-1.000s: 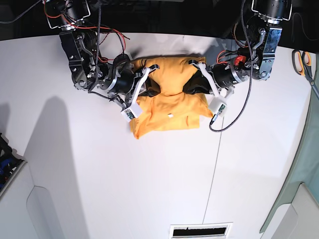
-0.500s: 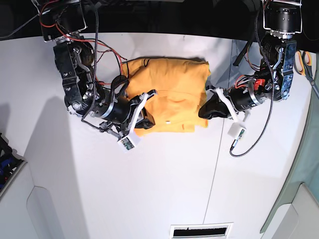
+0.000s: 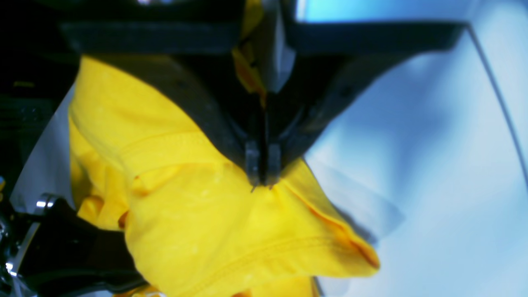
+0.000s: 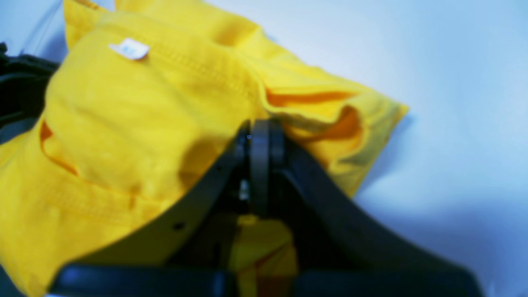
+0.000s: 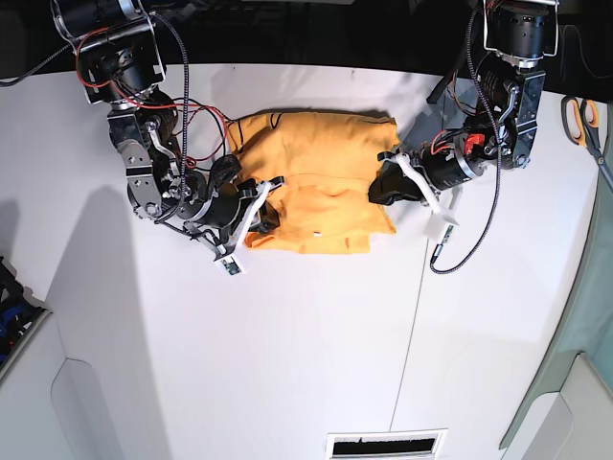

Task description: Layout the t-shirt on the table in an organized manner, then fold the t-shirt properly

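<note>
The t-shirt is a plain orange-yellow with no print, a deeper orange showing inside its folded hems, and it carries one small white tag on the cloth. It lies on a matte white bench crossed by a thin dark seam line. Both the left hand and the right hand are black, their arms trailing red and black wires, and a pair of scissors with orange handles lies at the bench's edge.
</note>
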